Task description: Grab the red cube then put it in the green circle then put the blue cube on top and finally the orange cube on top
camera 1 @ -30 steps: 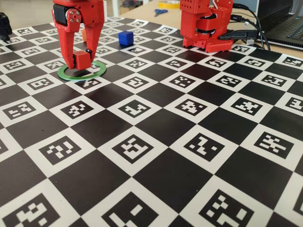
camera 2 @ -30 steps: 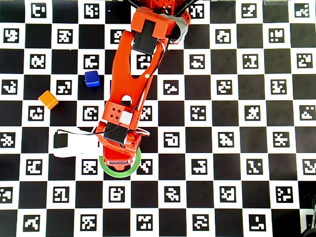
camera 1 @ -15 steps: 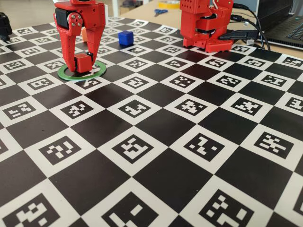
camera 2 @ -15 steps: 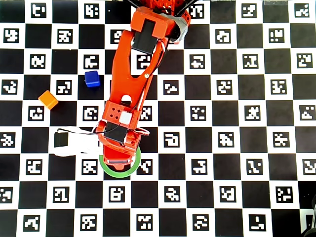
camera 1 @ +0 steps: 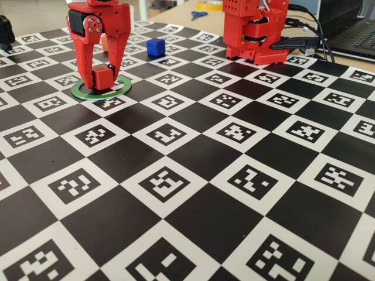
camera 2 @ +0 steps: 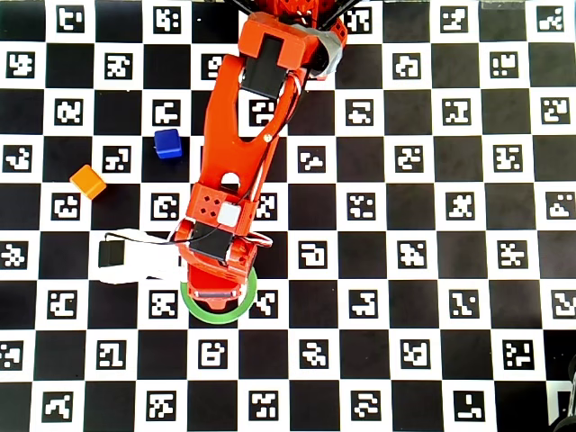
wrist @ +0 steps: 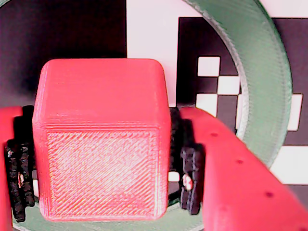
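- While the red gripper (camera 1: pixel 101 79) is reaching straight down over the checkerboard mat (camera 1: pixel 193 175), its two fingers are pinching the red cube (camera 1: pixel 102 76) between them, one finger on each side of the cube in the fixed view.
- In the wrist view the red cube (wrist: pixel 101 139) is filling the space between the black pads (wrist: pixel 190 180), and both pads are pressing against its side faces, so the jaws are clamping it with no gap showing.
- The cube is sitting inside the green circle (camera 1: pixel 101 88), low over the mat within the ring's open centre; whether its underside is touching the mat is not something the views are settling.
- In the wrist view the green circle (wrist: pixel 262 82) is curving around past the cube and past the finger on the right of that picture, with a printed marker square lying inside it.
- In the overhead view the arm (camera 2: pixel 236 171) is covering the cube, and only the lower arc of the green circle (camera 2: pixel 216 315) is peeking out beneath the gripper (camera 2: pixel 214 292).
- The blue cube (camera 2: pixel 167 143) is resting on the mat well apart from the gripper, up and to the left of it in the overhead view.
- The orange cube (camera 2: pixel 87 182) is lying farther left of the gripper in that view, turned at an angle to the squares, apart from the blue one.
- In the fixed view the blue cube (camera 1: pixel 155 47) is standing beyond the gripper and to its right, and the orange cube (camera 1: pixel 104 42) is partly hiding behind the fingers.
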Motion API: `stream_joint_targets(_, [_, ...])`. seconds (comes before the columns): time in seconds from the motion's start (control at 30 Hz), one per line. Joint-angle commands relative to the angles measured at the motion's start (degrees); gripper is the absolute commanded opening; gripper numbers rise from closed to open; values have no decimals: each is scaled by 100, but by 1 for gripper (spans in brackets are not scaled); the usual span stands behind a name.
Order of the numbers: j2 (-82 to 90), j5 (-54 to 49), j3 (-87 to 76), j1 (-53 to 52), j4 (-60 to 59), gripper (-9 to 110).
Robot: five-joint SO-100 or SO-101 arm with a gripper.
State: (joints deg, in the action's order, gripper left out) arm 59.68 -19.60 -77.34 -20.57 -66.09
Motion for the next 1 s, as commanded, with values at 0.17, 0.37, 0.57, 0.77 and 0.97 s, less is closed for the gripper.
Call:
stream_joint_targets(0.17, [545, 53, -105, 9, 26, 27])
stream_joint_targets(0.37, [677, 123, -114, 35, 18, 34])
stream_joint_targets(0.57, [932, 290, -9, 35, -167, 39])
stream_joint_targets(0.77, [1195, 483, 158, 26, -431, 42])
stream_joint_targets(0.97, [1573, 501, 501, 9, -1055, 43])
